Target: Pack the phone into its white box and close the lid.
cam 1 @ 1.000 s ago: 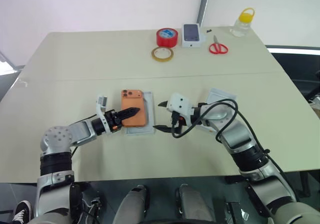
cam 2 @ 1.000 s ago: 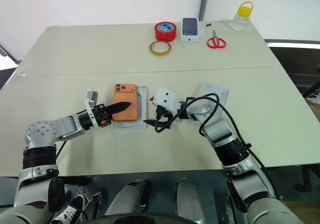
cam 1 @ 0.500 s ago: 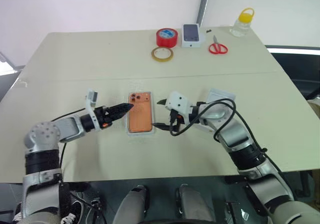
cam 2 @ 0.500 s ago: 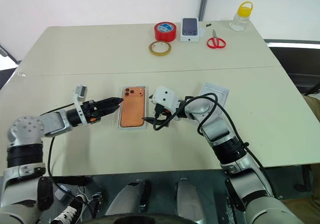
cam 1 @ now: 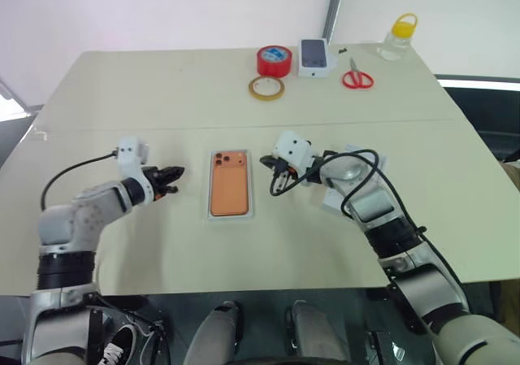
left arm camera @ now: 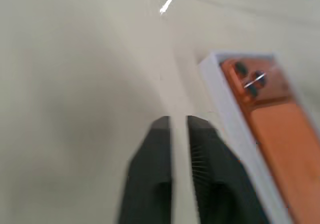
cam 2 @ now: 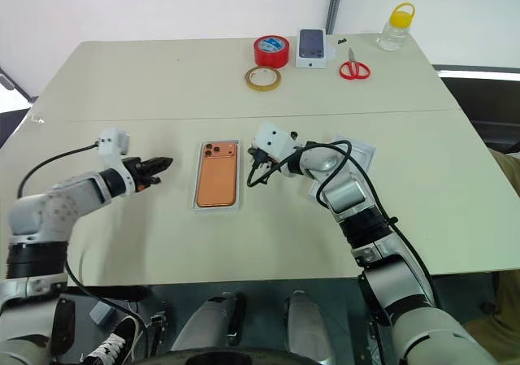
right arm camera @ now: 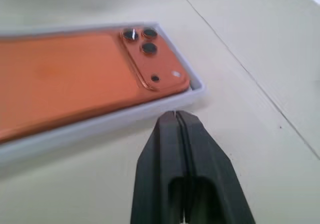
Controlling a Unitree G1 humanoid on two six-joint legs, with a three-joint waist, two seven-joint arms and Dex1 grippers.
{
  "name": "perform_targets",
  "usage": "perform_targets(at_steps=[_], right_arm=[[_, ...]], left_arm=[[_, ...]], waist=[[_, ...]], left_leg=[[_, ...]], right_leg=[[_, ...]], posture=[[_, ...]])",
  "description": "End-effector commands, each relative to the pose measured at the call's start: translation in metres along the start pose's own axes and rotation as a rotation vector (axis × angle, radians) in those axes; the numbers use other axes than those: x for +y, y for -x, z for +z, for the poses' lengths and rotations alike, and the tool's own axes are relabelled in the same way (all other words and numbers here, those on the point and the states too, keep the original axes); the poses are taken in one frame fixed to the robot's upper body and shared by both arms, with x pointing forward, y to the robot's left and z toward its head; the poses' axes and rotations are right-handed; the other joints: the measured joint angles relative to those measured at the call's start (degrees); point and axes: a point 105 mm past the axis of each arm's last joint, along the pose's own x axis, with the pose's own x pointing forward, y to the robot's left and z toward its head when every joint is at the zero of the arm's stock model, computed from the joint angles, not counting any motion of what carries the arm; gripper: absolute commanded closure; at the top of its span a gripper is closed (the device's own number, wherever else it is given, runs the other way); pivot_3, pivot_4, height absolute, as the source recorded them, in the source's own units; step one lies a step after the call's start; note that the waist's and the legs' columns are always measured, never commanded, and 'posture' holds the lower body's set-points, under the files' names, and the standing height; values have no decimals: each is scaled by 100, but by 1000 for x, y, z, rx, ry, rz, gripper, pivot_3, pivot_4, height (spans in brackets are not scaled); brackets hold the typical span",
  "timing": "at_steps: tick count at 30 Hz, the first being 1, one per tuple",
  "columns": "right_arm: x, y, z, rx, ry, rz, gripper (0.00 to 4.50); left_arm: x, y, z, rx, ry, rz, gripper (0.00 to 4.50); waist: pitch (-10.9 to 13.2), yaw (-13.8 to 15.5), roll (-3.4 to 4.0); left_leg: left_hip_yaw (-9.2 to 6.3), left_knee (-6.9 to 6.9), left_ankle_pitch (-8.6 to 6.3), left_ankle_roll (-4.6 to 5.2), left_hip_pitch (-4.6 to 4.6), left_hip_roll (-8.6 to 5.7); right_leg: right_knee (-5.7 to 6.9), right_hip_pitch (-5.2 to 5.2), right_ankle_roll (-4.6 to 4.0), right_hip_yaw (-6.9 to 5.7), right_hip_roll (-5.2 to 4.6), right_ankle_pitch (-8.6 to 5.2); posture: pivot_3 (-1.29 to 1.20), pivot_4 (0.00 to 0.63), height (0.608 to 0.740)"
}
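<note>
One phone [cam 1: 229,184], one white box [cam 1: 208,210], two closed hands

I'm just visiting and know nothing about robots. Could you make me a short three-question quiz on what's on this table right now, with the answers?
1. True or false: the flat orange smartphone lies inside the shallow white cardboard tray.
2. Multiple choice: the all-white cardboard lid is A) on the tray, B) on the table under the robot's right arm, C) in the left claw.
3. Fill in: both the left claw and the right claw are ____ and hold nothing.

Key
1. True; the phone sits camera side up in the tray.
2. B; the tray is uncovered.
3. Shut; one stands on each side of the tray, apart from it.
</note>
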Motion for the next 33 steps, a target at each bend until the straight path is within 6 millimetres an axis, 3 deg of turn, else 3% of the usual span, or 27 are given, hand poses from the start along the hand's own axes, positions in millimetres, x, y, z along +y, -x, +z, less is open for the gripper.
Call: perform_targets(at_steps=[1,6,9,14,19,23,33], right_arm=[[12,-5,3,-6,84,44,4500],[28,-8,-7,38,150,112,4500],[32,-6,1,-4,121,136,4500],[30,5,-1,1,102,154,4500],[19,36,-26,93,107,131,4500],[12,58,-40,149,100,107,4500],[17,107,-69,250,52,93,4500]], left_arm=[[-16,-11,2,-5,-168,-20,4485],[-51,-25,-23,93,-196,-153,4485],[-75,-28,-40,174,-183,-257,4485],[-113,-41,-39,172,-145,-381,4485],[-164,-69,-29,133,-184,-508,4485],[-191,-81,-25,128,-203,-581,4485],[-246,-84,-33,129,-220,-753,4485]], waist=[[0,10,1],[0,75,2],[-2,103,4],[-3,141,6],[-5,375,9],[-4,427,7],[-4,481,6]], left_leg=[[0,0,-1,1,0,0],[1,0,-6,10,0,0],[0,1,-6,10,0,0],[-4,5,-8,15,4,-4],[-17,34,-14,24,9,-16],[-15,55,-28,45,7,-26],[-15,62,-33,55,4,-40]], right_leg=[[0,0,0,0,0,0],[1,0,0,0,1,0],[-1,5,0,-1,0,0],[-10,20,1,-8,-1,0],[-26,48,8,-30,-3,-5],[-37,74,23,-32,-10,-13],[-40,83,37,-40,-38,-21]], posture=[[0,150,740],[0,150,740],[0,150,740],[0,150,740],[0,150,740],[0,150,740],[0,150,740]])
